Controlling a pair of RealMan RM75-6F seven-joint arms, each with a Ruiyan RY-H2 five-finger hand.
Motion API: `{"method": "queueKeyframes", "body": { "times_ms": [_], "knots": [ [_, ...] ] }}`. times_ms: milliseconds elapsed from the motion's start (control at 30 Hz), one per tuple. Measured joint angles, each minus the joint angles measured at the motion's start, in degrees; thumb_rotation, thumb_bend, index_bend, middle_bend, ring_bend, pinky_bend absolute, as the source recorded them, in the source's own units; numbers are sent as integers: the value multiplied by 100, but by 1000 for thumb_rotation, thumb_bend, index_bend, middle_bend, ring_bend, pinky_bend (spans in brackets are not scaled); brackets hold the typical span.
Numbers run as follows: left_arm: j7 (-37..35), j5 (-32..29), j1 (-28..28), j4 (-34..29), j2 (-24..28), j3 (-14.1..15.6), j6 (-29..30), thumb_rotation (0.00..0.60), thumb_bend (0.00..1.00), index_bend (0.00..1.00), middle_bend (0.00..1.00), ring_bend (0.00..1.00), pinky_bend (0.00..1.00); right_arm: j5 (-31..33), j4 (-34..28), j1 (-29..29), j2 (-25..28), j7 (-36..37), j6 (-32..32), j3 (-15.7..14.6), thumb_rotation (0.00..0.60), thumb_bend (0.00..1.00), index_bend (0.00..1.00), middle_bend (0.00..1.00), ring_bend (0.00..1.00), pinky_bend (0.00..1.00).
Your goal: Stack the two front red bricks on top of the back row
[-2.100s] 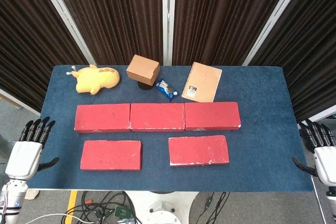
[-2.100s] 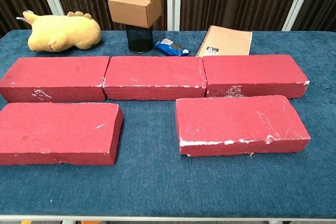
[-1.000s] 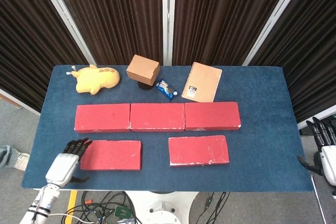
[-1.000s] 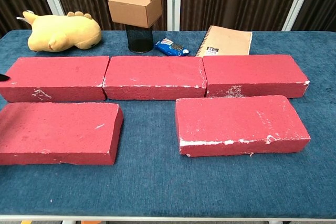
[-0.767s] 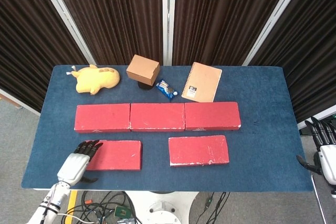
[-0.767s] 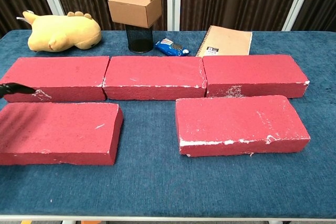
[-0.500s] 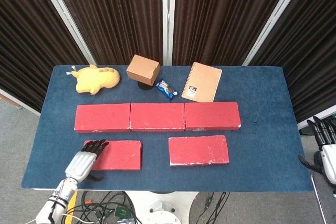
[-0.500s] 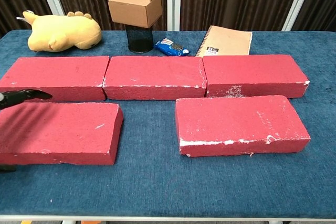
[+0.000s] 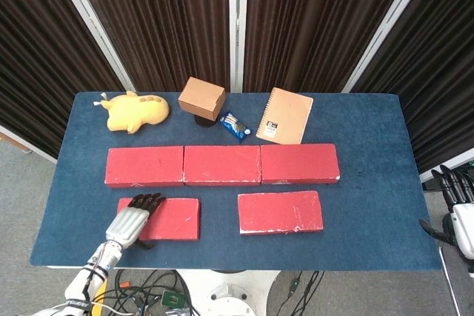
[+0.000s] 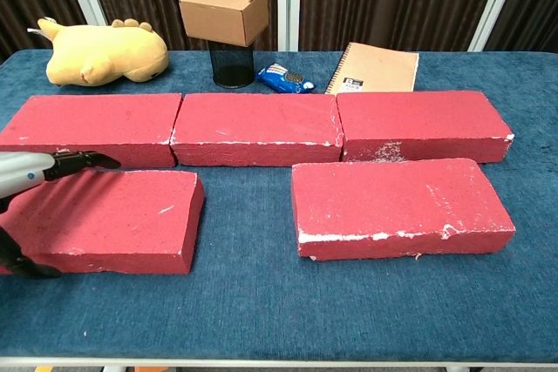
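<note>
red bricks [image 9: 222, 165] with white chipped edges on a dark blue counter [image 9: 370, 212]; yellow plush toy [image 9: 135, 111], tan box [image 9: 201, 98], tan notebook [image 9: 285, 115], blue packet [image 9: 235, 126].

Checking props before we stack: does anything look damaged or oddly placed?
The front right brick has white chipping along its front edge. The cardboard box sits perched atop a black mesh cup.

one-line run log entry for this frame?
phase: reach | left hand: open, over front-left red brick, no grip | right hand: open, off table | front-right red brick: untouched | stacked: none
</note>
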Motion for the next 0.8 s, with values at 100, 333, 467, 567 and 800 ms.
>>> {"method": "queueKeyframes", "body": {
  "times_ms": [100,333,467,567,800],
  "knots": [
    [20,-157,-88,28,23,-3,-108,600,0,0,0,0,0,-12,17,9,-1,9,-32,-16,600,114,0,0,0,0],
    [-88,-286,-197,45,65,-26,-136,600,0,0,0,0,0,4,11,36,5,-15,-149,-48,600,132,0,0,0,0],
    [-214,-335,-266,57,104,-25,-197,600,0,0,0,0,0,20,-48,50,32,-66,-201,-61,600,132,0,0,0,0],
    [-264,-417,-324,71,115,-22,-261,600,0,0,0,0,0,18,-69,52,40,-83,-203,-64,600,133,0,0,0,0],
    [-423,-509,-426,170,101,-1,-371,600,0,0,0,0,0,76,-55,64,32,-85,-271,-60,600,134,0,0,0,0]
  ]
}}
